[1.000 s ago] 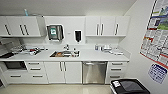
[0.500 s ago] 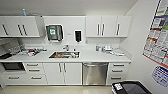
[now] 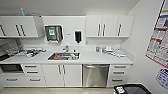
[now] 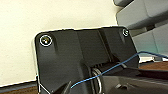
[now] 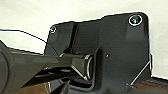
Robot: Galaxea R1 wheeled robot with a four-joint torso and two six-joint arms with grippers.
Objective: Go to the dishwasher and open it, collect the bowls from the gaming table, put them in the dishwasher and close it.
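Head view looks at a white kitchen wall. The dishwasher (image 3: 96,75) sits under the counter (image 3: 100,58), toward the counter's right end. Its shiny steel door is shut, and its bar handle (image 3: 90,66) runs along the top edge of the door. White drawers (image 3: 120,73) are just beside it on the right. White cupboard doors (image 3: 62,75) are just beside it on the left.

A sink (image 3: 64,56) is set into the middle of the counter, with a tap (image 3: 66,48) behind it. Small things lie near the counter's left end and near its right end, but they are too blurry to name. White wall cupboards (image 3: 109,26) hang above. A paper towel box (image 3: 53,33) and a dark soap holder (image 3: 78,36) hang on the wall between them. Posters (image 3: 160,37) are stuck on the right wall. A dark bin (image 3: 131,89) stands on the floor at the right, near the drawers.

Both wrist views show the robot's own dark plate, with pale floor behind it. I cannot tell if the left or right gripper's fingers are apart or together.
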